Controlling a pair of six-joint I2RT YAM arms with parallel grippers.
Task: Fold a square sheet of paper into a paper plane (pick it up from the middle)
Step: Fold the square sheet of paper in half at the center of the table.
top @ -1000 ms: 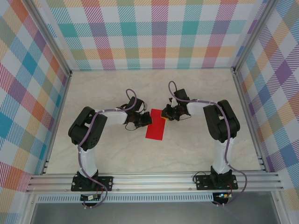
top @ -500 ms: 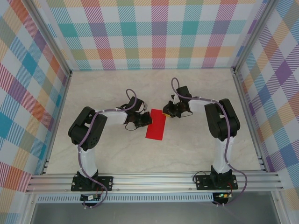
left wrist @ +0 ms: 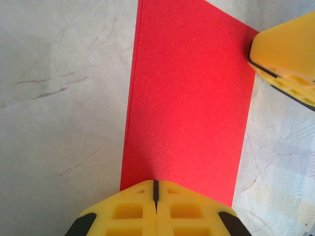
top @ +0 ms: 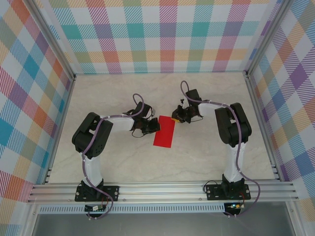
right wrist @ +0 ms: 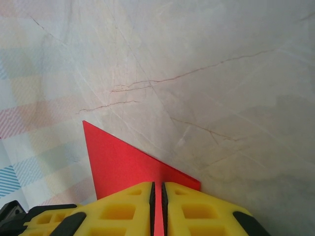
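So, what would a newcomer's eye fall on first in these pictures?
The bright red sheet of paper, a narrow rectangle lying flat in the middle of the pale marble table, catches the eye first. Two yellow-tipped hands meet it from both sides: the left hand is shut at its left edge, and the right hand is slightly open at its far right corner. Colourful plaid walls stand around the table.
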